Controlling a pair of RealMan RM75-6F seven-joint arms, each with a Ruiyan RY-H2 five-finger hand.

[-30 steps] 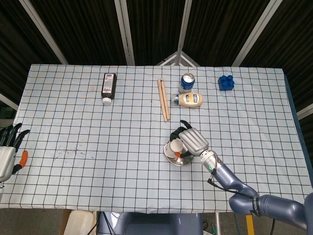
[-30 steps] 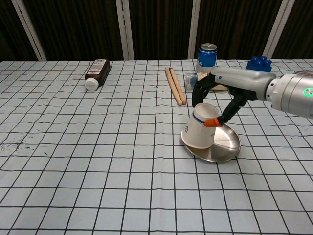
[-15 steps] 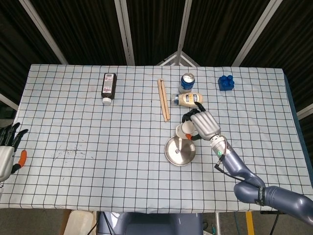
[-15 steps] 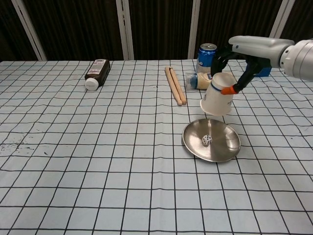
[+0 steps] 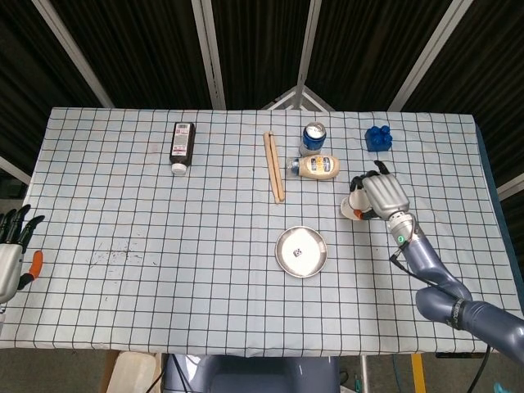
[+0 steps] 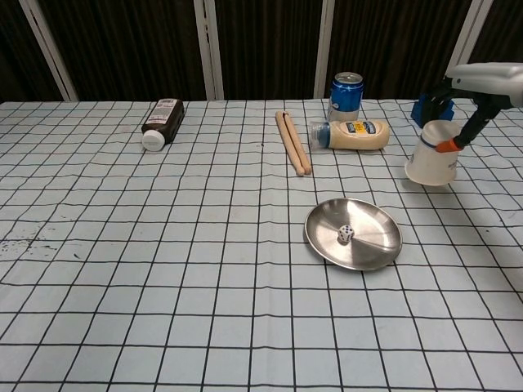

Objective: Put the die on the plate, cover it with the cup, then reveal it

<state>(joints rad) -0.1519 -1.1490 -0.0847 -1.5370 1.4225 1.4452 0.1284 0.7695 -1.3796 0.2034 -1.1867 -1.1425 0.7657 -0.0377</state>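
Head view: the right hand (image 5: 383,196) grips the white cup (image 5: 354,205), fingers wrapped over its upper side; the cup sits on the hand's left, mouth facing away from the palm. The plate (image 5: 301,251) lies well apart from this hand, down and to its left, with the die (image 5: 298,252) showing as a small pale speck near the plate's middle. Just up-left of the hand lies the mayonnaise bottle (image 5: 318,166) on its side, and beyond that stands the blue can (image 5: 313,137). The blue block (image 5: 377,137) sits straight above the hand. The wooden sticks (image 5: 273,165) and the dark bottle (image 5: 182,146) lie farther to the hand's left. The left hand (image 5: 14,250) is at the table's left edge, fingers spread, holding nothing

Chest view: the right hand (image 6: 472,102) enters from the right frame edge and holds the cup (image 6: 431,153) mouth-down, lifted clear of the checked tablecloth (image 6: 163,245), with an orange fingertip (image 6: 445,146) pressed on the cup's side. The die (image 6: 346,234) rests uncovered on the plate (image 6: 380,245), down-left of the hand. The left hand is outside this view
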